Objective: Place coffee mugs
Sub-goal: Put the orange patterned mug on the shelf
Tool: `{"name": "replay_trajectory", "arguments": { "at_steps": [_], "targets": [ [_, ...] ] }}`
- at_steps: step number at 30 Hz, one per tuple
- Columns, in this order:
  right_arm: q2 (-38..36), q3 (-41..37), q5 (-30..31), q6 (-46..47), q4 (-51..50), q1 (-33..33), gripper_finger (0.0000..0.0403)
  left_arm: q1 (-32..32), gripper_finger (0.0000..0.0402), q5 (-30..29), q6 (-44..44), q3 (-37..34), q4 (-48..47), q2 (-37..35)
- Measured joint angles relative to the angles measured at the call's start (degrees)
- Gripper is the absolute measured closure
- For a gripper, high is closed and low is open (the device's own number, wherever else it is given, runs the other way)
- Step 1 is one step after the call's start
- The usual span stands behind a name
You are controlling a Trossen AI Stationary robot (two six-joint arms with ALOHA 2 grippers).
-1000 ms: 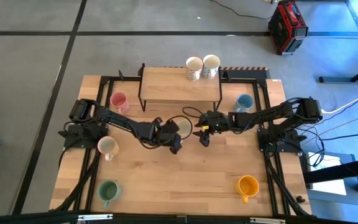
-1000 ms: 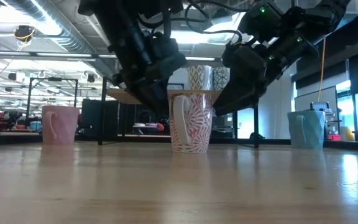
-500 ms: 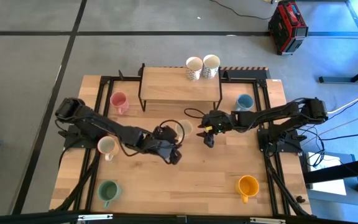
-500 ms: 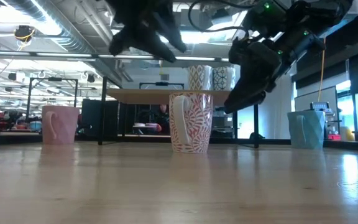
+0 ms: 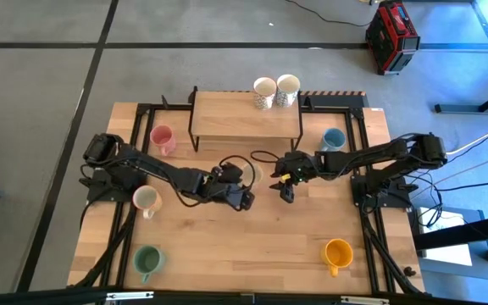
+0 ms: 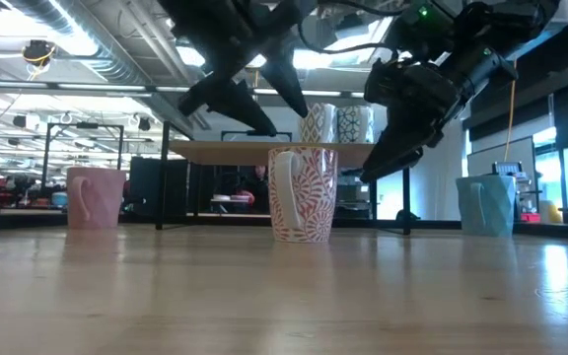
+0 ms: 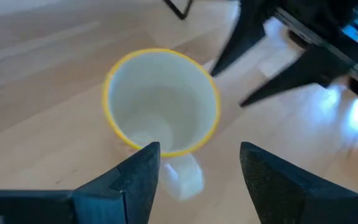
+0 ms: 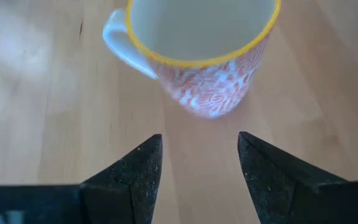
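Starting at your left on the table (image 5: 227,246), the pink mug (image 5: 162,138) stands by the back left edge, the cream mug (image 5: 146,201) sits in front of it beside the left arm's base, and the green mug (image 5: 148,261) is near the front left corner. Your left gripper (image 5: 242,198) hangs just above and beside the patterned mug (image 6: 303,193), which stands upright on the wood in the middle of the table, in front of the shelf (image 5: 246,116). Its fingers (image 7: 143,168) are spread wide with nothing between them (the wrist view looks down past them into the mug's yellow-rimmed mouth, and the handle shows between the two tips without touching either). In the low view the left fingers splay apart above the mug's rim, clear of it. Your right gripper (image 5: 286,190) is just on the other side of that same mug, raised off the table, its fingers (image 8: 140,169) also parted and holding nothing; its wrist camera sees the mug's red-and-white pattern and white handle a little way ahead. On the shelf's back right corner two more pale mugs (image 5: 275,90) stand touching side by side. The blue mug (image 5: 333,140) sits by the right arm near the back right edge, and the orange mug (image 5: 338,253) stands near the front right corner, well apart from everything else.
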Motion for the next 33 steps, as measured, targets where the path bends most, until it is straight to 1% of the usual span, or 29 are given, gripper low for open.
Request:
{"name": "replay_trajectory", "arguments": {
  "at_steps": [3, 4, 10, 13, 17, 22, 28, 30, 33],
  "targets": [
    [0.0, 0.0, 0.0, -0.2, -0.8, 0.0, 0.0204, 0.3, 0.0184, -0.4, 0.0, 0.0, 0.7, 0.0],
    [0.0, 0.0, 0.0, -0.2, -1.2, 0.0, 0.0204, -0.3, 0.0184, -1.5, 0.3, 0.0, 1.0, 0.0],
    [0.0, 0.0, 0.0, -0.5, -1.7, 0.0, 0.0204, -7.1, 0.0184, -15.5, 2.0, -0.1, 3.0, 4.9],
    [0.0, 0.0, 0.0, -1.2, -1.8, 0.0, 0.0204, -9.4, 0.0184, -18.9, 1.6, 0.0, 4.5, 8.3],
    [0.0, 0.0, 0.1, -1.5, -2.0, 0.0, 0.0204, -10.1, 0.0184, -22.1, 1.2, 0.0, 8.0, 13.1],
    [0.0, 0.0, 0.1, -1.5, -2.2, 0.0, 0.0204, -8.6, 0.0184, -24.0, 0.1, 0.0, 11.8, 16.5],
    [0.0, 0.0, 0.0, -1.4, -3.1, 0.0, 0.0204, -6.6, 0.0187, -24.7, 0.3, 0.0, 11.4, 16.6],
    [0.0, 0.0, 0.0, -1.4, -3.4, 0.0, 0.0204, -6.5, 0.0196, -24.7, 0.4, 0.0, 11.4, 16.6],
    [0.0, 0.0, 0.0, -1.4, -4.0, 0.0, 0.0204, -6.6, 0.0219, -23.3, 0.3, 0.0, 10.8, 16.6]
  ]
}}
